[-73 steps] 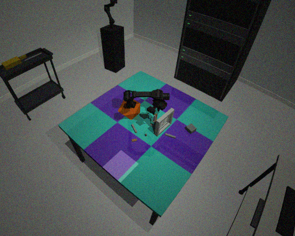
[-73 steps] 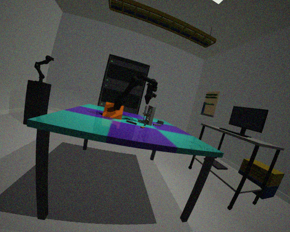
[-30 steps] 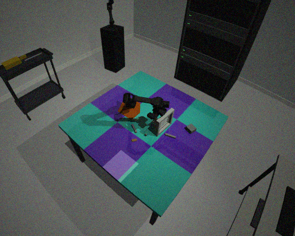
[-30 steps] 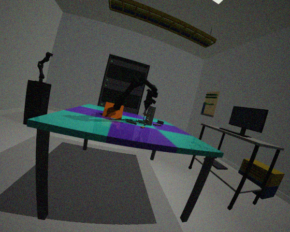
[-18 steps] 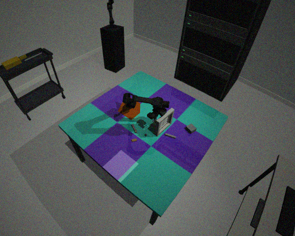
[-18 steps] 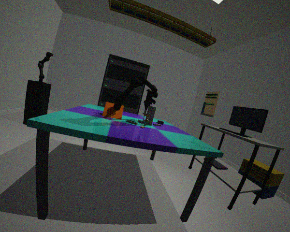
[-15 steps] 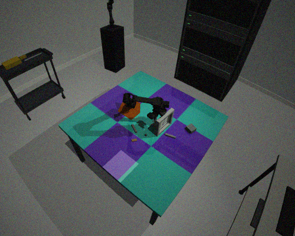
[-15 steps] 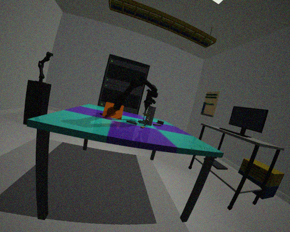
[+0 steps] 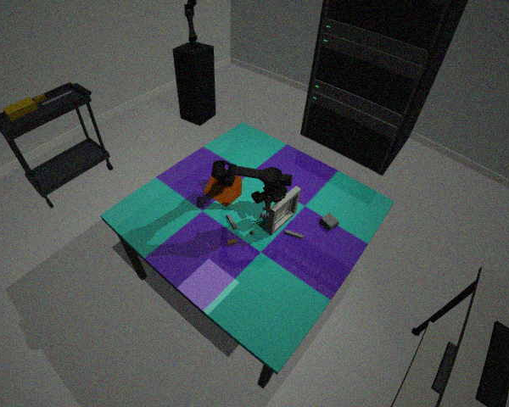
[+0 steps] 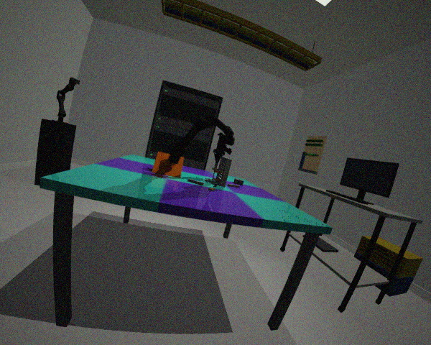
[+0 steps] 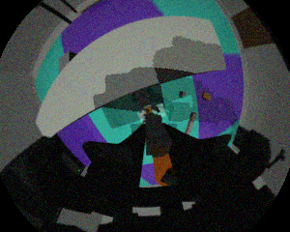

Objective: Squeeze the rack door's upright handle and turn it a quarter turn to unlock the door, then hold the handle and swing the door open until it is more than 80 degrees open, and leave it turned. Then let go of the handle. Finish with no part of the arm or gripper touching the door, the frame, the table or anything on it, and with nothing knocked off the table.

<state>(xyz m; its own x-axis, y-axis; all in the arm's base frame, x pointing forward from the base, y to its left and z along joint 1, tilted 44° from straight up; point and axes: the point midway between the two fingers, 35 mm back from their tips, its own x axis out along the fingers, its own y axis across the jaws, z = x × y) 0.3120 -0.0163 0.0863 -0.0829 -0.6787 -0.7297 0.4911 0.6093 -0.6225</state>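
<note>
- Gripper point(image 9: 265, 214) point(image 10: 216, 173) point(image 11: 153, 126) first: my fingers are closed on the handle point(image 11: 148, 111), right at the front of the small pale rack point(image 9: 271, 224) point(image 10: 225, 171) point(image 11: 135, 45).
- Handle's mostly hidden in the wrist view, just little light and orange bits between dark fingertips, so I can't tell how far it's turned.
- Door's too murky to read either; the rack's pale top edge cuts across my wrist view.
- Wrist points down at the table point(image 9: 268, 298) point(image 10: 115, 192) — forearm's bent over above it.
- Further back, my arm point(image 9: 248, 171) point(image 10: 193, 134) arches up from beside the orange block point(image 9: 232, 192) point(image 10: 177, 167) — its base is too dark to make out.
</note>
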